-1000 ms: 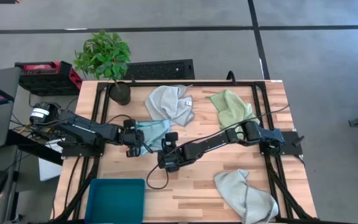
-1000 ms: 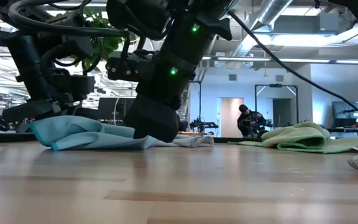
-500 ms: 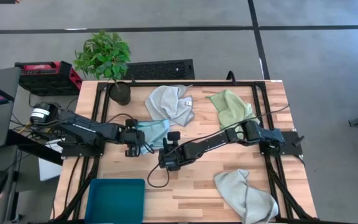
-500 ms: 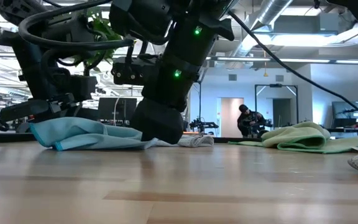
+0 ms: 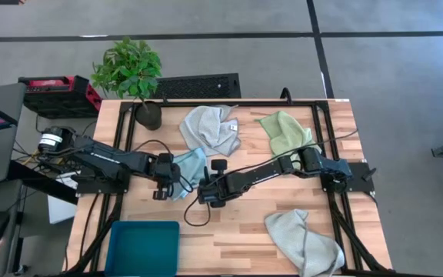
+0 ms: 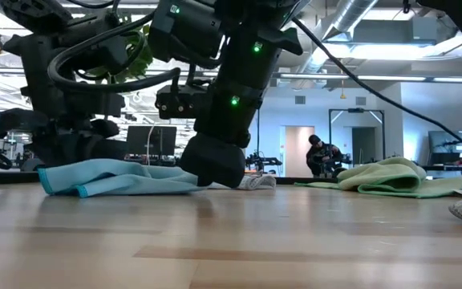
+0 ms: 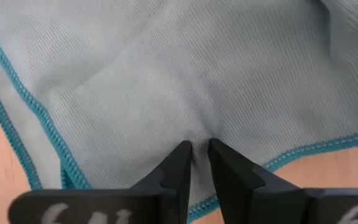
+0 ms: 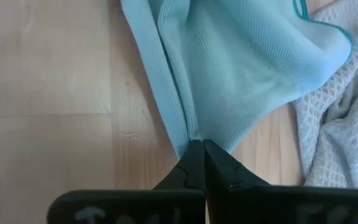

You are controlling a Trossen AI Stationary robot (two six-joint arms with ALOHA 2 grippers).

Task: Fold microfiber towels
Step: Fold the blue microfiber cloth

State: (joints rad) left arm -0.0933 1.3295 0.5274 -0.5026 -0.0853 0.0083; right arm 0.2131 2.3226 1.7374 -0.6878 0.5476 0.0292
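Observation:
The light blue towel (image 5: 191, 166) lies rumpled at mid-table between my two grippers, resting flat on the wood (image 6: 111, 178). My left gripper (image 7: 197, 155) stands over its left part, pointing steeply down, shut on a pucker of cloth. My right gripper (image 8: 196, 149) is at the towel's near right end, shut on it. A pale grey towel with a white tag (image 5: 212, 127) and a light green towel (image 5: 285, 131) lie crumpled at the far side. Another pale grey towel (image 5: 302, 238) lies at the near right. My left gripper pinches a small raised pucker (image 7: 196, 138) in the towel's top face, a little in from its teal-stitched edge, coming from above. The cloth around it lies on the table. My right gripper pinches the towel's gathered end (image 8: 192, 134) between its fingertips, slanting down from the near right. Several pleated layers fan out from the pinch and rest on the table.
A teal bin (image 5: 143, 246) stands at the near left corner. A potted plant (image 5: 133, 73) stands at the far left. Black frame rails (image 5: 320, 138) and cables run along both sides. Bare wood shows in the near middle (image 5: 229, 231).
Both wrists have tipped a little while staying nearly in place. The light blue towel's raised left end has sunk flatter onto the table, and from above the towel looks drawn narrower between the grippers.

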